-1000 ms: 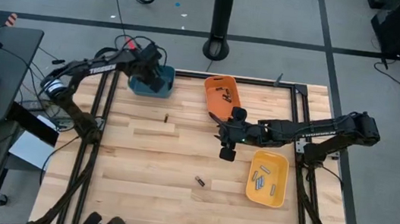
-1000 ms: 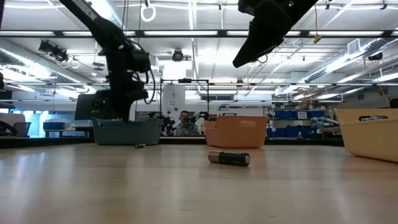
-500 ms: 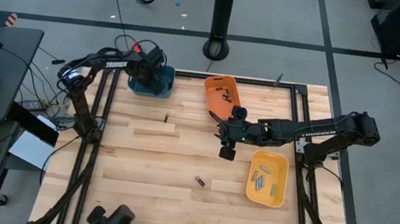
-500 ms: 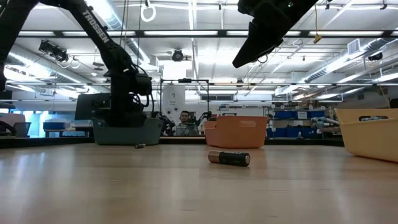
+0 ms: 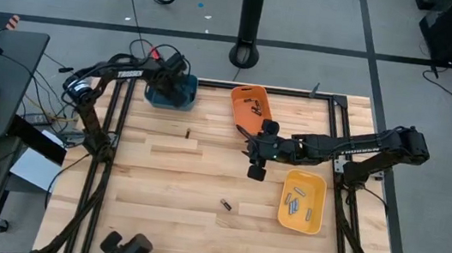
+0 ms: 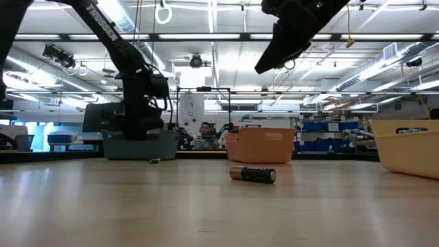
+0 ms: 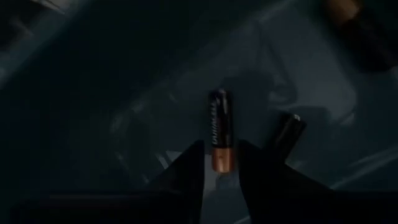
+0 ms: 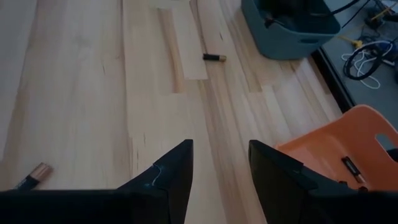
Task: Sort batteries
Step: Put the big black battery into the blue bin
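My left gripper (image 7: pixel 221 163) reaches down into the blue-grey bin (image 5: pixel 170 92) at the table's far left. It is open. A dark battery with a copper end (image 7: pixel 221 130) lies on the bin's floor, that end between the fingertips with a thin gap on each side. A second battery (image 7: pixel 287 129) lies beside it. My right gripper (image 5: pixel 254 158) hangs open over the table's middle, next to the orange bin (image 5: pixel 251 108). A black and copper battery (image 5: pixel 225 203) and a small dark one (image 5: pixel 186 132) lie on the wood.
The orange bin holds a few dark batteries. A yellow bin (image 5: pixel 301 202) at the right holds several silvery ones. In the low view the near battery (image 6: pixel 252 174) lies in front of the orange bin (image 6: pixel 264 145). A person sits in the room beyond the table.
My left gripper has sunk into the blue-grey bin, and its arm has folded lower over the table's far left corner.
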Motion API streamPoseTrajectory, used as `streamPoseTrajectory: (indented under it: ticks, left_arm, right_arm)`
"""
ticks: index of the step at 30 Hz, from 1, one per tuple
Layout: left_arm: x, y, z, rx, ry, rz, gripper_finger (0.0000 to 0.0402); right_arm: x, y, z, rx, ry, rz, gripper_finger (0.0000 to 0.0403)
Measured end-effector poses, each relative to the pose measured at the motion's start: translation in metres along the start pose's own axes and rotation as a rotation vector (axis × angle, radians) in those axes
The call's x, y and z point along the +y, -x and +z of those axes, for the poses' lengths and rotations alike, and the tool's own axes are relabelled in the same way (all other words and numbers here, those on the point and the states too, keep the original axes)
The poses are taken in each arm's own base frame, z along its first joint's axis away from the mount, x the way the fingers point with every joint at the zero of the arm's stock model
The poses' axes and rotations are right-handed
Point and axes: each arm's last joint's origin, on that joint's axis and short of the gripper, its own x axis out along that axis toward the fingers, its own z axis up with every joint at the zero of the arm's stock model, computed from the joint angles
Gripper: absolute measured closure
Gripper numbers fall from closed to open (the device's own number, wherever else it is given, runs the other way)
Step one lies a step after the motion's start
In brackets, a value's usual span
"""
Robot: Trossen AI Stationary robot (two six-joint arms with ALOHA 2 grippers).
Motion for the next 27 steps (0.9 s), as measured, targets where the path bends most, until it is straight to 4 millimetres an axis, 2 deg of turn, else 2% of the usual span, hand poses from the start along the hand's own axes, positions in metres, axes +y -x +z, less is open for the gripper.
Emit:
streamPoseTrajectory:
  ticks: [4,8,12,16,19,23,25,27]
  left_arm:
    - [0.004,0.021,0.001,-0.07,0.014,-0.003,0.0295]
    - [0.008,0.05,-0.002,-0.157,0.024,-0.01,0.0294]
    - [0.001,0.084,-0.011,-0.234,-0.004,-0.045,0.0294]
    - [-0.022,0.117,-0.03,-0.263,-0.055,-0.152,0.0302]
    - [-0.046,0.134,-0.048,-0.251,-0.096,-0.214,0.0319]
    - [-0.08,0.143,-0.069,-0.181,-0.144,-0.266,0.035]
    - [-0.098,0.143,-0.077,-0.154,-0.122,-0.288,0.0365]
    - [-0.115,0.141,-0.082,-0.138,-0.106,-0.301,0.0375]
  right_arm:
    - [-0.001,0.0,0.002,-0.018,0.007,-0.002,0.0237]
    - [-0.004,-0.001,0.005,-0.041,0.006,-0.008,0.0235]
    - [-0.005,-0.002,0.002,-0.017,0.033,-0.012,0.0237]
    - [-0.005,-0.009,-0.009,-0.006,0.032,0.021,0.0262]
    - [-0.001,-0.018,-0.025,-0.016,0.027,0.092,0.0303]
    - [0.003,-0.028,-0.045,-0.061,0.012,0.118,0.0379]
    - [0.003,-0.031,-0.05,-0.1,-0.005,0.12,0.0392]
    - [0.004,-0.033,-0.054,-0.128,-0.034,0.121,0.0383]
